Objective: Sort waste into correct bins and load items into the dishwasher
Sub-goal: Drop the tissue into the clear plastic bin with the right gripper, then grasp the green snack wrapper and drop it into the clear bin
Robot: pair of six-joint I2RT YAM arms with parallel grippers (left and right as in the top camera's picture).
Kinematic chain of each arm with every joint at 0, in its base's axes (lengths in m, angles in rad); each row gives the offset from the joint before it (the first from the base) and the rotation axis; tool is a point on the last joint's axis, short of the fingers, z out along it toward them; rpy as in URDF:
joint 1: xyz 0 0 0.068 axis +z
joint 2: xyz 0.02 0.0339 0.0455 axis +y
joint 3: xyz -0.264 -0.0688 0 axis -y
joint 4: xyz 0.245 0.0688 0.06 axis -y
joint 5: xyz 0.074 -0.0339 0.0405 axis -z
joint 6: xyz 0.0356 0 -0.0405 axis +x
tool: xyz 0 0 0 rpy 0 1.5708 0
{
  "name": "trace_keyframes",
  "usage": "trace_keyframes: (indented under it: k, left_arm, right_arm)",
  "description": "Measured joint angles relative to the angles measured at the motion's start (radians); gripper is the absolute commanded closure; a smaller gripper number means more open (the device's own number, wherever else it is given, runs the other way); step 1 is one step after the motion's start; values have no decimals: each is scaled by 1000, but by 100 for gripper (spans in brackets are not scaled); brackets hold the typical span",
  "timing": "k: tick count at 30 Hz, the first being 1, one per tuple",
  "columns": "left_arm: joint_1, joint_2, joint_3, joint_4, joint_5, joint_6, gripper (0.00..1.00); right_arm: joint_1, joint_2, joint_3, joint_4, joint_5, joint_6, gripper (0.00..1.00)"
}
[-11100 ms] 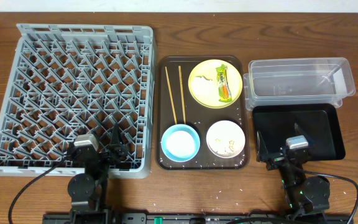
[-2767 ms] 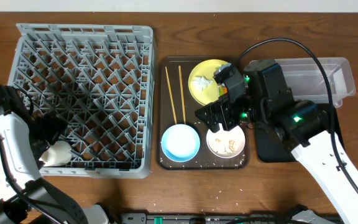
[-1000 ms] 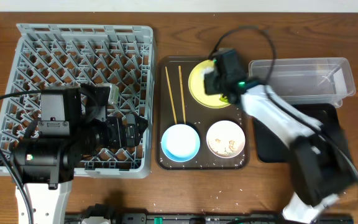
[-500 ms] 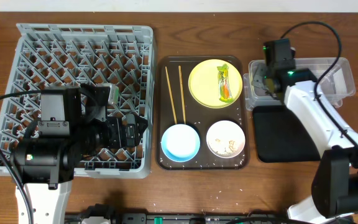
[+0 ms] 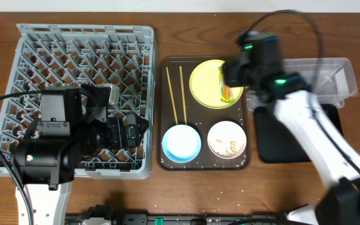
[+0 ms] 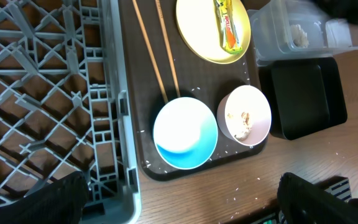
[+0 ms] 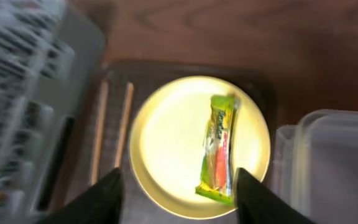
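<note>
One snack wrapper [image 7: 219,149] lies on the right half of the yellow plate [image 7: 166,143], so with your right end effector [image 7: 178,180] hanging over that plate, half open and empty, drop straight down, straddle the wrapper's narrow width, and pinch gently at mid-length.
</note>
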Motion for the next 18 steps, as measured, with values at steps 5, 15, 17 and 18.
trace_keyframes:
  k: [5, 15, 17, 18]
  left_arm:
    - [0, 0, 0, 0, 0, 0, 2]
    - [0, 0, 0, 0, 0, 0, 2]
    - [0, 0, 0, 0, 0, 0, 2]
    - [0, 0, 0, 0, 0, 0, 2]
  right_arm:
    - [68, 220, -6, 80, 187, 7, 35]
    - [42, 408, -23, 195, 211, 34, 99]
    - [41, 404, -22, 183, 183, 38, 99]
    - [40, 396, -22, 170, 166, 39, 99]
